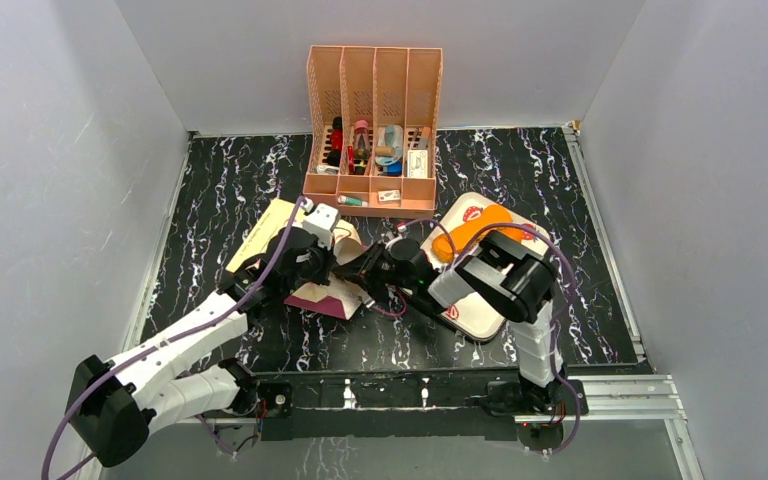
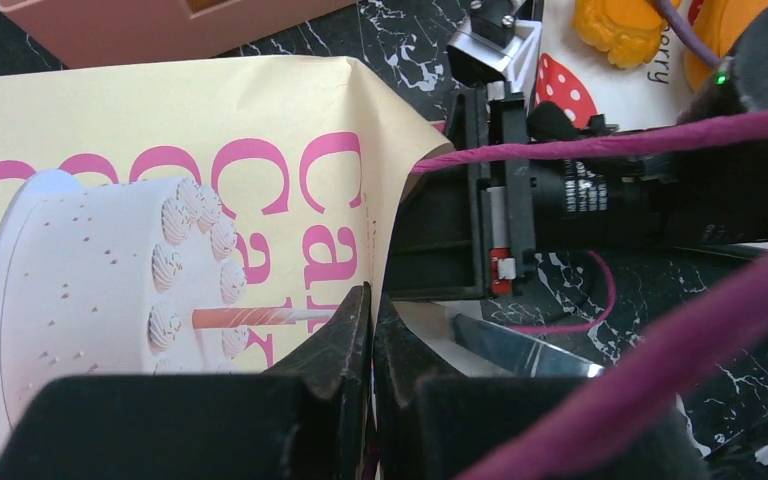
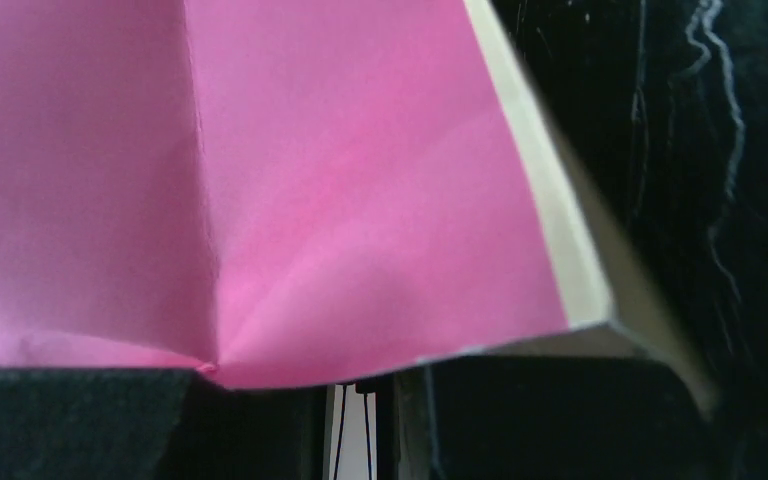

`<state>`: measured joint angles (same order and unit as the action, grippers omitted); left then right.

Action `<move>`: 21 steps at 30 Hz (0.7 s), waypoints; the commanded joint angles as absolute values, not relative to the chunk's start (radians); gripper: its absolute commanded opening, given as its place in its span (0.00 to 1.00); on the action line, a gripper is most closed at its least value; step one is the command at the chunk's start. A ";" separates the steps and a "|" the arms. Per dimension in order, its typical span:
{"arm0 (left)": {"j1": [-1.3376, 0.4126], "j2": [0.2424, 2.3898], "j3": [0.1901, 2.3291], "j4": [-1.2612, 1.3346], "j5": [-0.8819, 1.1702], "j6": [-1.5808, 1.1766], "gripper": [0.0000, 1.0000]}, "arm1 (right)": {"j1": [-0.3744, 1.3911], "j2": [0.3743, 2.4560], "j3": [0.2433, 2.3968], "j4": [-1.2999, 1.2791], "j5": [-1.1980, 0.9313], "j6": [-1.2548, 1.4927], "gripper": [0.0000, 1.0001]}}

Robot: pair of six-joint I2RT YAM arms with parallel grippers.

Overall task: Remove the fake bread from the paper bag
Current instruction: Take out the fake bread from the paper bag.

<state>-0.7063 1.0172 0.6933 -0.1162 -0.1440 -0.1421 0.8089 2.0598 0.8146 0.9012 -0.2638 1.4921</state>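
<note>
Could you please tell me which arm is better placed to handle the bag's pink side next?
Probably the right: the right gripper sits against the pink fold of the paper bag, while the left gripper is shut on its cream edge, steadying it.

1. Bag is held up by its mouth, left of centre: cream paper, cake print and pink lettering facing up, magenta side facing near.
2. Orange loaf is resting outside, right of bag.
3. Golden ridged piece is lying beside loaf.

Peach organiser (stocked), strawberry-print tray, marbled table
</note>
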 commanded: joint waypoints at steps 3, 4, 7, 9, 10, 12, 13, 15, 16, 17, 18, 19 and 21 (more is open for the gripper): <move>-0.715 0.962 0.721 -0.154 -0.212 -0.154 0.00 | 0.785 1.912 0.713 0.939 -0.213 1.450 0.00; -0.715 0.965 0.722 -0.157 -0.219 -0.153 0.00 | 0.785 1.898 0.692 0.940 -0.211 1.447 0.00; -0.715 0.971 0.724 -0.160 -0.229 -0.155 0.00 | 0.784 1.860 0.652 0.940 -0.208 1.436 0.00; -0.715 0.968 0.720 -0.155 -0.239 -0.159 0.00 | 0.782 1.836 0.632 0.936 -0.210 1.426 0.00; -0.715 0.967 0.719 -0.152 -0.244 -0.162 0.00 | 0.781 1.823 0.624 0.928 -0.212 1.421 0.00; -0.715 0.971 0.719 -0.147 -0.258 -0.168 0.00 | 0.782 1.795 0.604 0.918 -0.215 1.411 0.00; -0.714 0.976 0.720 -0.143 -0.265 -0.171 0.00 | 0.782 1.779 0.592 0.914 -0.217 1.407 0.00; -0.715 0.990 0.725 -0.132 -0.273 -0.177 0.00 | 0.782 1.750 0.568 0.899 -0.216 1.398 0.00; -0.715 1.000 0.728 -0.127 -0.279 -0.181 0.00 | 0.782 1.712 0.556 0.887 -0.215 1.391 0.00; -0.715 1.011 0.733 -0.123 -0.286 -0.186 0.00 | 0.782 1.687 0.545 0.875 -0.215 1.384 0.00; -0.715 1.022 0.737 -0.121 -0.295 -0.189 0.00 | 0.782 1.665 0.533 0.863 -0.216 1.377 0.00; -0.715 1.035 0.745 -0.121 -0.301 -0.190 0.00 | 0.782 1.640 0.520 0.849 -0.214 1.368 0.00; -0.715 1.056 0.761 -0.126 -0.321 -0.191 0.00 | 0.782 1.588 0.486 0.826 -0.212 1.356 0.00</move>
